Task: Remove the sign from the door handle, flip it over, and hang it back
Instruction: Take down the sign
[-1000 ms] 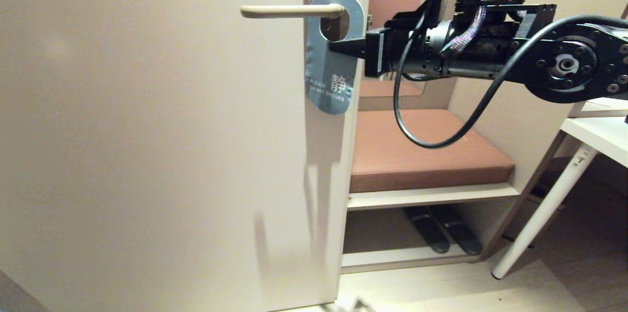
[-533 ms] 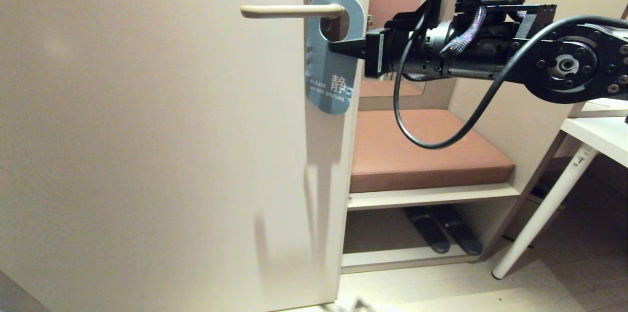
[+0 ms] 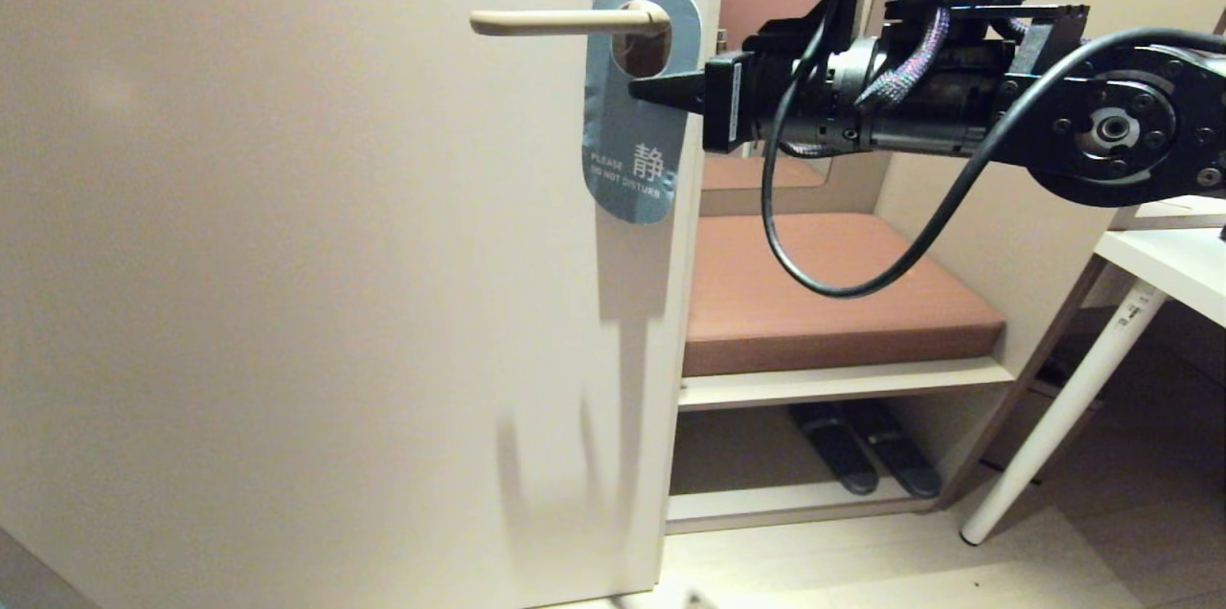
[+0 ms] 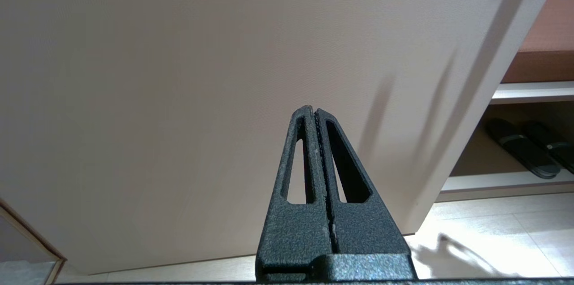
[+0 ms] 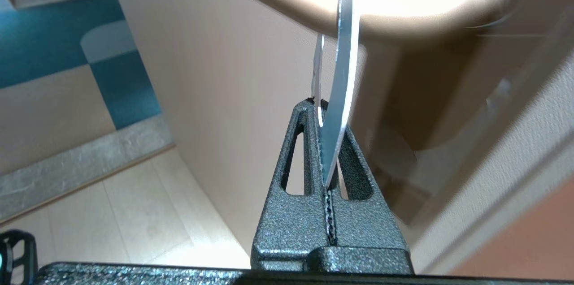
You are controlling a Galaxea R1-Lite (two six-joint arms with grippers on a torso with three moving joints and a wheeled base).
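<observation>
The right gripper (image 3: 640,90) has its jaws clamped on the blue sign (image 3: 627,145), whose hole is around the door handle (image 3: 560,19); left gripper (image 4: 314,112) jaws together

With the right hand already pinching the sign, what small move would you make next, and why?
Probably slide the sign along the door handle toward its free end. The right hand is shut on the sign's edge, and the handle still threads its hole, blue face out.

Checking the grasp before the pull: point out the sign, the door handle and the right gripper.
sign (image 3: 627,125): head view, on its blue face below the hole.
door handle (image 3: 546,19): head view, on the middle of the cream lever.
right gripper (image 3: 640,90): head view, at the fingertips shut on the sign's edge.
</observation>
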